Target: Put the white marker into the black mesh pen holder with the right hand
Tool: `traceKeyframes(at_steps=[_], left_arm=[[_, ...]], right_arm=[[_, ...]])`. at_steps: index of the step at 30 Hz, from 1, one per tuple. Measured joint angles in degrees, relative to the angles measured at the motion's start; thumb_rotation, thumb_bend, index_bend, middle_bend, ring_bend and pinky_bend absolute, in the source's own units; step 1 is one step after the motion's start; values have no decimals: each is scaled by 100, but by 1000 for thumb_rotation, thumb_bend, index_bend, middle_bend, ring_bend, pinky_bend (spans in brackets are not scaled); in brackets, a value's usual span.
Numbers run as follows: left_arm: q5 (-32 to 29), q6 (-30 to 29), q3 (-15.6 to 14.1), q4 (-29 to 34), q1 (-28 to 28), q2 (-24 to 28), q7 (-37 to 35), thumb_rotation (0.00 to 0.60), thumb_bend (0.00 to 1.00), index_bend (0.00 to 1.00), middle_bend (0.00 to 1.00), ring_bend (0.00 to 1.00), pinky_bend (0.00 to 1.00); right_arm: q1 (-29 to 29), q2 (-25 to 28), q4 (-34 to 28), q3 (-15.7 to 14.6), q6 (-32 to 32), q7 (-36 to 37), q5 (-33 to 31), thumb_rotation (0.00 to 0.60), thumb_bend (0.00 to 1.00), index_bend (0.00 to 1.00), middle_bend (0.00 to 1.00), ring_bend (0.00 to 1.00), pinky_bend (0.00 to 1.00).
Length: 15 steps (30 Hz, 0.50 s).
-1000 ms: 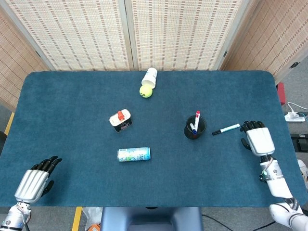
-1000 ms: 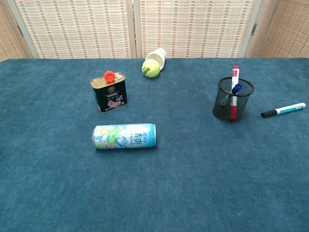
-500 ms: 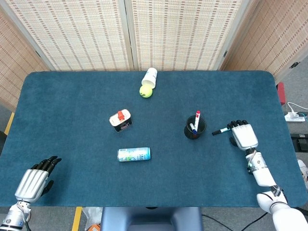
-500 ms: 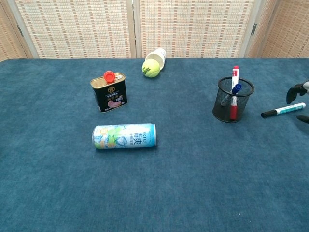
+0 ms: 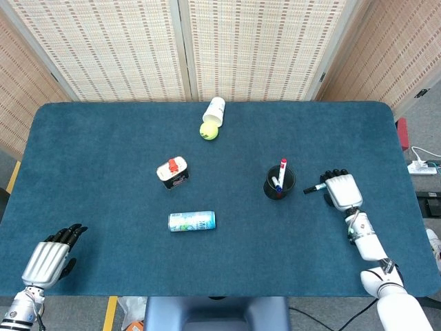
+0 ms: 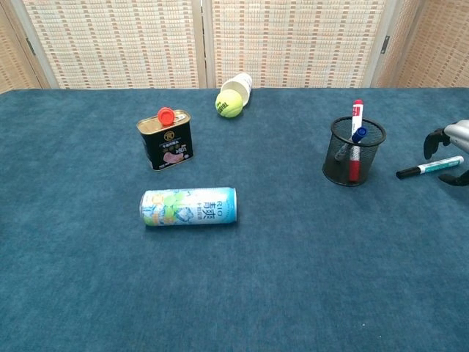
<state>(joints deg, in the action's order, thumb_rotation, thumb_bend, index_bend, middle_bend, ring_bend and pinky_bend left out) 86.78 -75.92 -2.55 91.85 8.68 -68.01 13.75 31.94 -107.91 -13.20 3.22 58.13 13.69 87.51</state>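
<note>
Two hands in view: right hand (image 5: 342, 189) poised over the white marker (image 6: 429, 168), fingers spread around it, not gripping. Marker lies flat near the bench's right edge, just beside the black mesh holder (image 6: 354, 151), which has pens in it. Left hand (image 5: 49, 259) empty at the front-left corner, fingers loosely apart.

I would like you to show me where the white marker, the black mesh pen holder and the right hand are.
white marker (image 6: 434, 166): chest view, middle of its white barrel.
black mesh pen holder (image 6: 346, 167): chest view, front mesh wall.
right hand (image 5: 341, 189): head view, back of the hand.
</note>
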Motion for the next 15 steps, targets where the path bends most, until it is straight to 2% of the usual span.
traceKeyframes(at_steps=[15], left_arm=[[-68, 27, 7, -15, 12, -15, 19, 600, 327, 174, 141, 202, 400]], right_arm=[[159, -216, 278, -48, -314, -34, -31, 600, 257, 461, 330, 273, 329]])
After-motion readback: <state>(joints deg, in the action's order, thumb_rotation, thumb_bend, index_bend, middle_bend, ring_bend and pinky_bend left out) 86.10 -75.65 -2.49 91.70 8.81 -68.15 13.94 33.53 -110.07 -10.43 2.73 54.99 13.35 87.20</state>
